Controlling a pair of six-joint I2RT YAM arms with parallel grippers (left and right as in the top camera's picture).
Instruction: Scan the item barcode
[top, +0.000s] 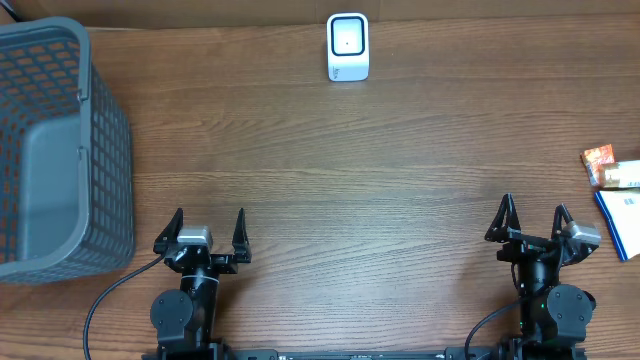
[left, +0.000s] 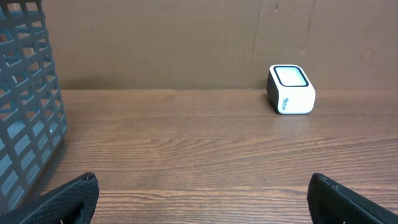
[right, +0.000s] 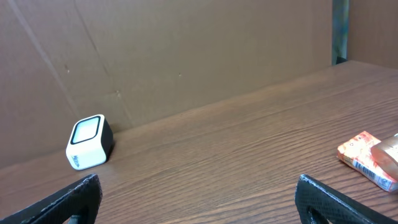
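Left pincer (top: 210, 216), right pincer (top: 533, 206) both spread, empty; white scanner (top: 347, 47) lettering, orange pack (top: 598, 156) print unreadable.

nothing can be read with certainty: the white scanner (left: 291, 98) bears a small dark mark on its side, too blurred to read, and the orange packet (right: 362, 155) shows only tiny unreadable print.

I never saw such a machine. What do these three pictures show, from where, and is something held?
Two robot arms stand at a wooden table. One picture looks down from above; the other two come from a camera on each wrist, with black fingers at the bottom. The left gripper and right gripper are open and empty. Far back stands a white barcode scanner, at the left a grey basket, at the right some small packets.
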